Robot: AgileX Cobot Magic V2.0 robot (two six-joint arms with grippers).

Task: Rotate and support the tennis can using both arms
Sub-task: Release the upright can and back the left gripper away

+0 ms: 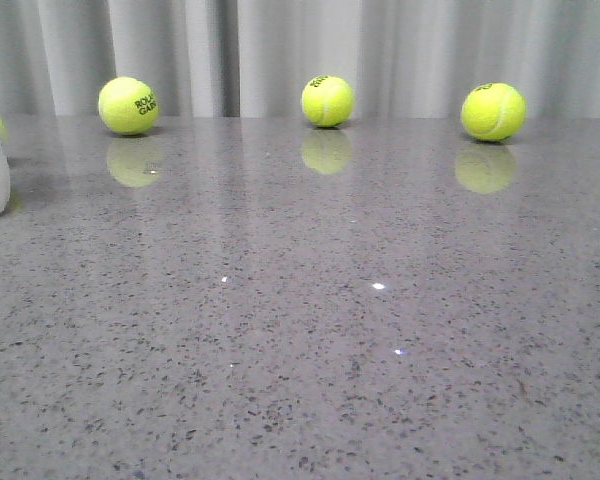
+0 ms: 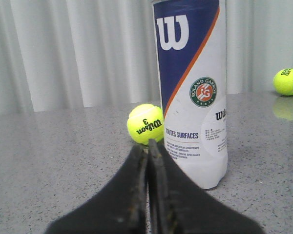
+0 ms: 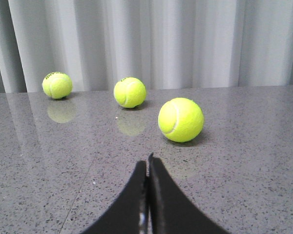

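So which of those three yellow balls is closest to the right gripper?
The biggest-looking ball, just beyond the shut right gripper. The other two sit farther back toward the curtain.

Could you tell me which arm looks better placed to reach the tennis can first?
Probably the left. Its shut gripper faces the upright tennis can just ahead, while the right gripper, also shut, faces only tennis balls.

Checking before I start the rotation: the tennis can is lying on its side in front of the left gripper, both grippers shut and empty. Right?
Not quite. The tennis can is standing upright on the table, not lying on its side; the left wrist view shows it. The rest holds: it is in front of the left gripper, and both that and the right gripper are shut and empty.
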